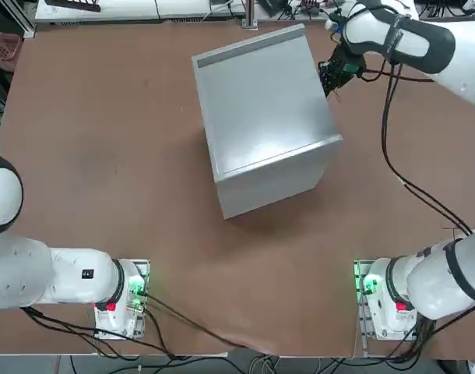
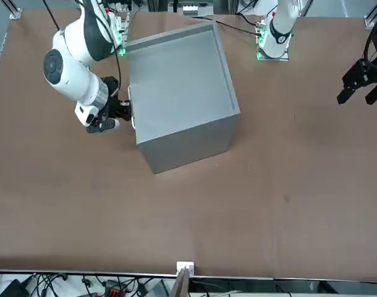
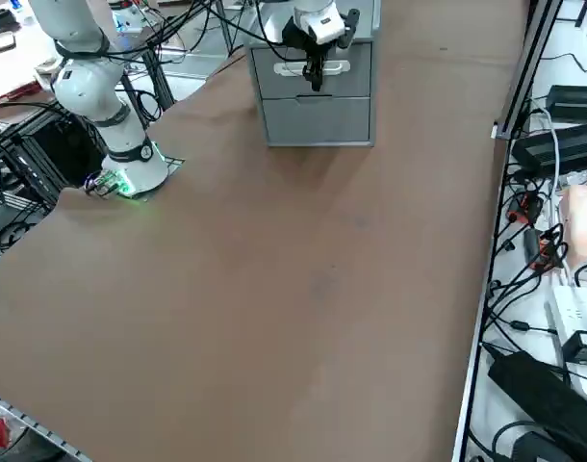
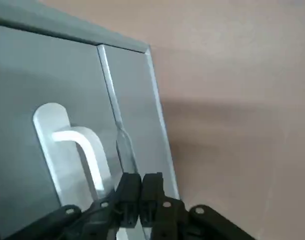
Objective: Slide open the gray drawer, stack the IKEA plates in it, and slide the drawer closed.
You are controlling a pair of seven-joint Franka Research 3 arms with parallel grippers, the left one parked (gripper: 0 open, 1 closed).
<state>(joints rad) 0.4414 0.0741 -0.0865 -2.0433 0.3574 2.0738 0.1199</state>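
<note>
The right arm (image 1: 436, 48) is finished in glossy white, with rounded housings broken up by black and dark gray bands. Black cables (image 1: 385, 132) are strapped along its outside with dark wraps. At the base (image 1: 393, 300), a red button and a green-lit patch are seen. The right gripper (image 4: 141, 192) is built of black, angular parts, fastened with round silvery screws (image 4: 199, 210).

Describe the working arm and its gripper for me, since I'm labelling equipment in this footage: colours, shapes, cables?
The right arm is white with rounded segments and dark bands at its joints; black cables run along it, and its base carries a red spot and a green glow. The right gripper is black and angular, with two blocky fingers and round, light screw heads on its linkages.
</note>
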